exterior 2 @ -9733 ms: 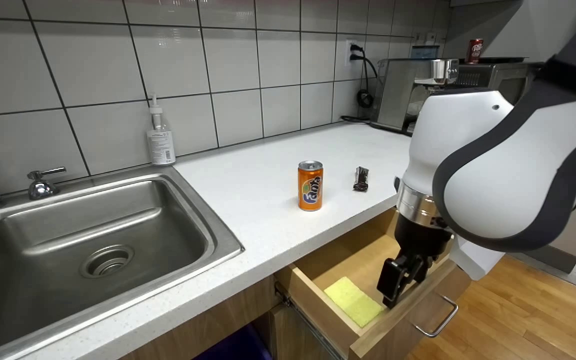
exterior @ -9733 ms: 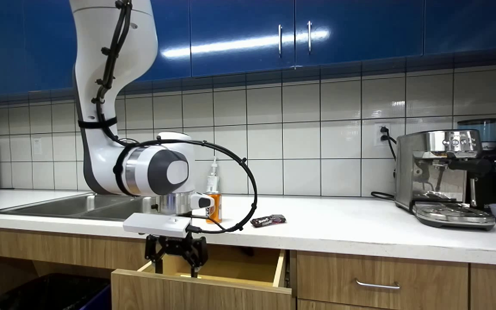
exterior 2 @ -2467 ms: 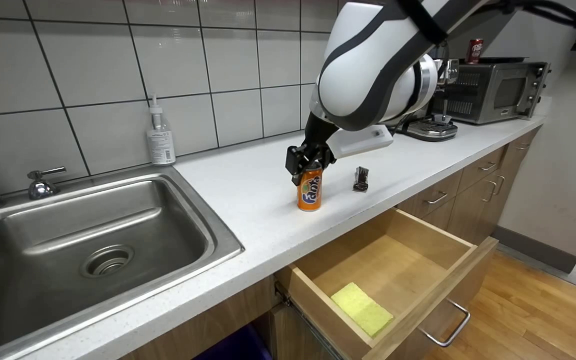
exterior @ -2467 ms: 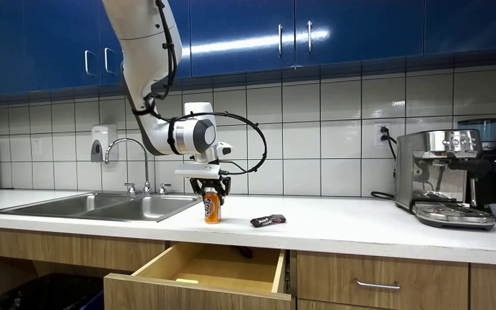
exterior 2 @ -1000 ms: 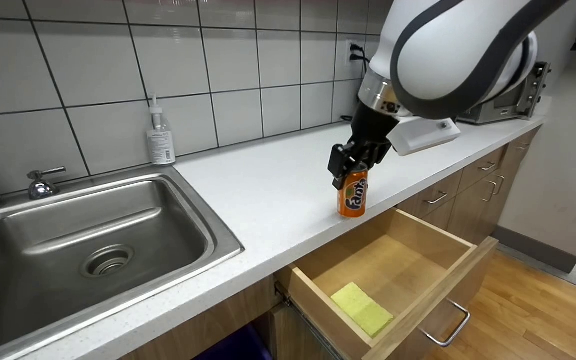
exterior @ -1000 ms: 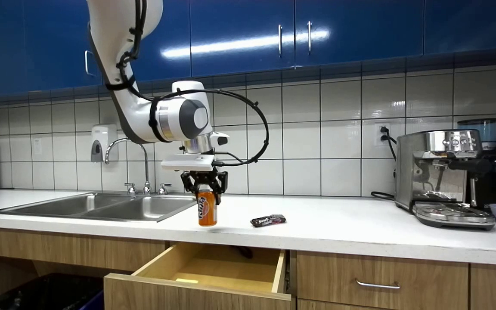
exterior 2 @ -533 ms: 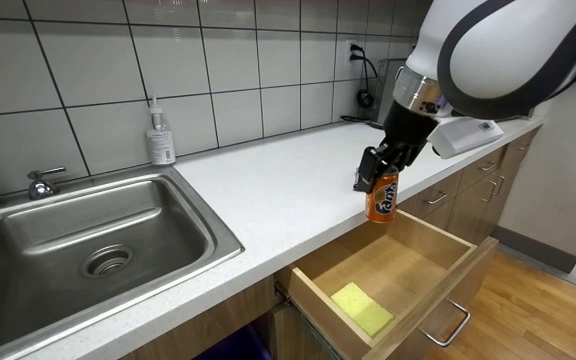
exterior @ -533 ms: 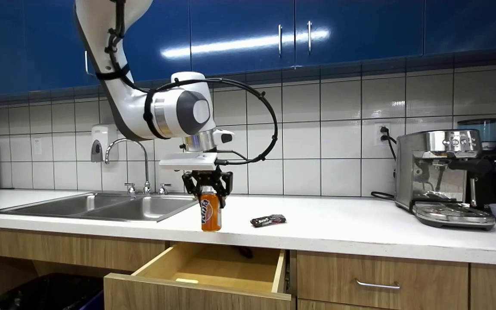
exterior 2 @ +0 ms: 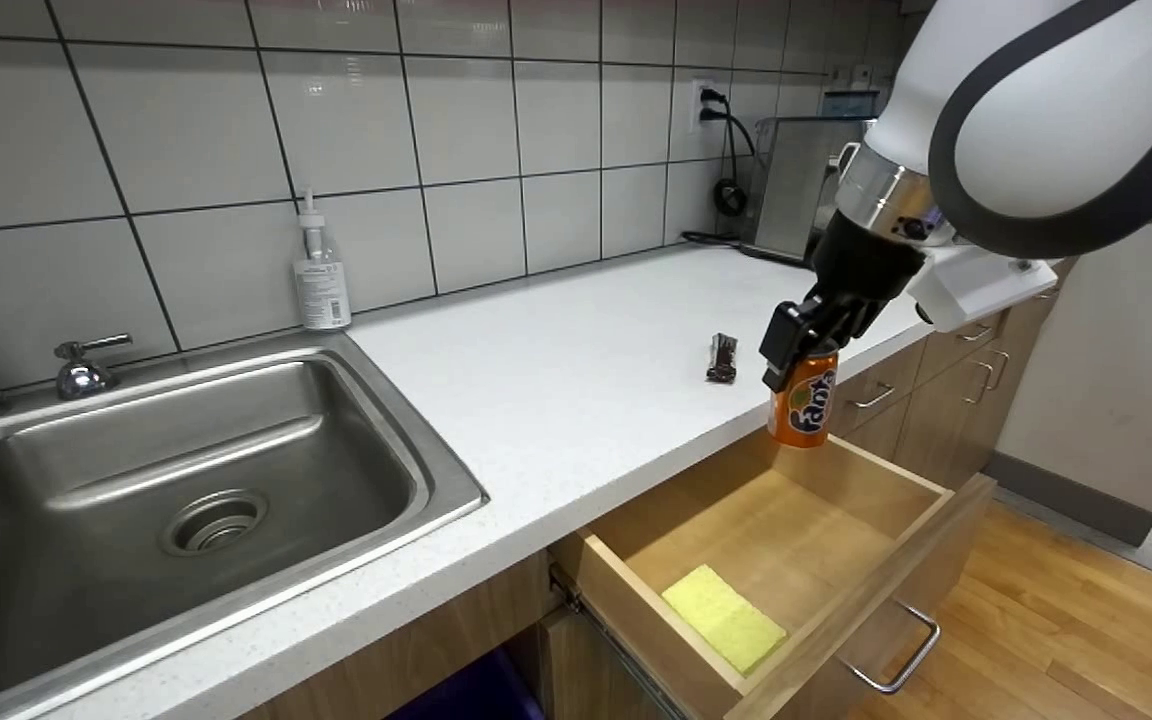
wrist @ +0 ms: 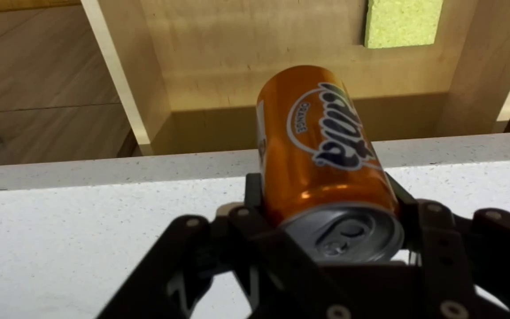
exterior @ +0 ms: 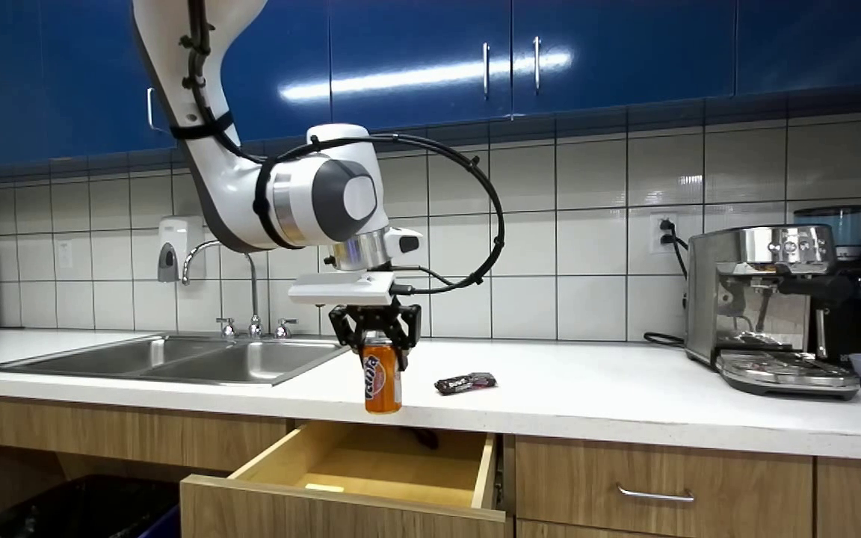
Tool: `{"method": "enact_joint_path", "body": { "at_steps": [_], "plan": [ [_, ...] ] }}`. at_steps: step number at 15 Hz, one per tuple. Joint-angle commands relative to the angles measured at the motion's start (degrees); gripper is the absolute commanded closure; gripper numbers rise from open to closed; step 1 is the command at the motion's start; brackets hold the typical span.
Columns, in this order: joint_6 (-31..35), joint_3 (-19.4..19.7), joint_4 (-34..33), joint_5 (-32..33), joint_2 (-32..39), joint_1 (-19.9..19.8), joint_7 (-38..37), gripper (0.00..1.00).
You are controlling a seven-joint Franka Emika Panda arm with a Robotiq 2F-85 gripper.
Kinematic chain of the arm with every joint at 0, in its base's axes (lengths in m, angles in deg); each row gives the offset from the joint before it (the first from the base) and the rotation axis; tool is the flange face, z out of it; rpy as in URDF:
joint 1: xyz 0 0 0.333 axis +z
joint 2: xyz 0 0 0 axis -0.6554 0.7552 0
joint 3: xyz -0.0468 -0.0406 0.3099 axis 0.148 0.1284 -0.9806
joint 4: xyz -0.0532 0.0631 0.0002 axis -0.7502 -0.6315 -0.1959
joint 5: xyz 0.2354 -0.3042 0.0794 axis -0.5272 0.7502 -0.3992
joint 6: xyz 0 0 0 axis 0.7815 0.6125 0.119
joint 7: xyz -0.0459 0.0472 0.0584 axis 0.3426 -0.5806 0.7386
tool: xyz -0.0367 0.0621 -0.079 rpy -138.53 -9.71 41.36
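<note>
Can [exterior 2: 806, 408]: shifted right, both exterior views; one metal cylinder
Gripper [exterior: 383, 360]: clasping it
Sponge [wrist: 403, 23]: one, speckled, wrist view's upper right

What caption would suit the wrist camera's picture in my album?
An orange Fanta can held in the black gripper, with an open drawer and its yellow sponge beyond.

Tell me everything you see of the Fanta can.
The Fanta can is orange, shiny and metal-looking, with white-outlined dark lettering and a silver pull-tab top; whether it's sealed I can't tell. It hangs nearly upright, clear of the counter near its front edge, higher than the open drawer. Only the hand touches it, gripping its upper sides.
</note>
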Motion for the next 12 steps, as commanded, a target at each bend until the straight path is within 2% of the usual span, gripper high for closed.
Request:
{"method": "enact_joint_path", "body": {
  "at_steps": [1,12],
  "plan": [
    [2.63,0.12,0.96,-0.4,0.05,-0.98,2.4,0.62],
    [7.67,-0.26,1.16,-0.74,5.35,-1.68,3.64,0.62]
  ]
}}
